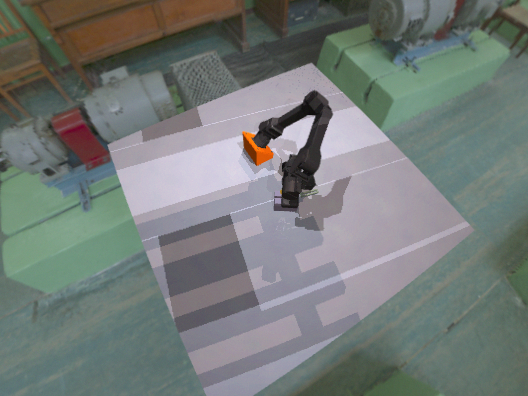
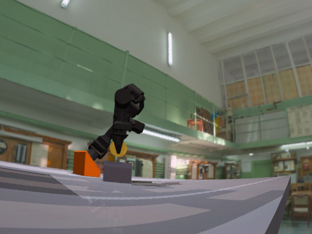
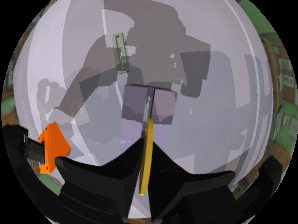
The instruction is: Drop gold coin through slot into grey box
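Gripper (image 2: 117, 146) clamps the gold coin (image 2: 118, 149) on edge, hanging just above the grey box (image 2: 117, 172) near the desk's middle. Insertion step: next, align coin with the slot (image 3: 150, 102), lower, then release.

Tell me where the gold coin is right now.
In the exterior view the gold coin hangs clamped in the gripper, just above the grey box, with the orange base block to its left.
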You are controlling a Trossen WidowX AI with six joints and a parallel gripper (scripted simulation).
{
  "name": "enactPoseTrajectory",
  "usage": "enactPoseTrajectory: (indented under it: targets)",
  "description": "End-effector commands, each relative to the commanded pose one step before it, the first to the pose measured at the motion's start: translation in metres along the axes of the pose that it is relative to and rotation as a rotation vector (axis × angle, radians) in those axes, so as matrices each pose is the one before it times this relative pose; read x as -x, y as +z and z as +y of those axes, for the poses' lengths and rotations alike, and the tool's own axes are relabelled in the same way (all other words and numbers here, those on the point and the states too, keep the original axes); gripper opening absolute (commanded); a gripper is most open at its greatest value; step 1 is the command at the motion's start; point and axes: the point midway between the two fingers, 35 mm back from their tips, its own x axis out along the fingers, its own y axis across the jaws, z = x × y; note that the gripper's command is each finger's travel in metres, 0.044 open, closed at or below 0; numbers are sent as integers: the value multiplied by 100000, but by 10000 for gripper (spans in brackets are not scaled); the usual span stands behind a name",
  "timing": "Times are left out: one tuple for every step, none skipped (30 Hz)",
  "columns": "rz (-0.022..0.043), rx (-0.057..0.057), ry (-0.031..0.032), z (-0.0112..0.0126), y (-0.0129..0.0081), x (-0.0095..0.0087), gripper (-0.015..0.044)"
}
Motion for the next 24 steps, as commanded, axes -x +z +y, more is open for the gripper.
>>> enactPoseTrajectory:
  targets:
    - [28, 11, -60, 29, 27, -8, 0]
    - [-1, -10, 0, 1, -4, -43, 0]
    - [-2, -14, 0, 2, -6, -63, 0]
    - [-3, -20, 1, 3, -9, -90, 0]
    - [-1, -90, 0, 4, -24, -74, 0]
    - [-1, -139, 0, 13, -24, -48, 0]
    - [0, -155, 0, 20, -22, -39, 0]
    - [0, -149, 0, 23, -20, -38, 0]
    - [-1, -127, 1, 24, -16, -36, 0]
    - [-1, -100, 1, 24, -12, -34, 0]
    - [-1, -77, 1, 22, -8, -32, 0]
    - [-1, -84, 1, 30, -8, -50, 0]
    - [-1, -52, 1, 25, -3, -42, 0]
    - [-1, -15, 1, 17, 2, -41, 0]
    - [-2, 19, 1, 7, 8, -42, 0]
    - [-2, 45, 0, -3, 12, -44, 0]
    - [-2, 61, 0, -11, 13, -44, 0]
    - [-2, 61, 0, -15, 11, -42, 0]
    - [-2, 48, 0, -17, 7, -41, 0]
    - [-1, 33, 0, -17, 2, -41, 0]
    - [-1, 16, 0, -17, -2, -42, 0]
    - [-1, 4, 0, -17, -4, -41, 0]
    - [-1, -9, 0, -15, -6, -39, 0]
    - [-1, -17, 0, -13, -8, -36, 0]
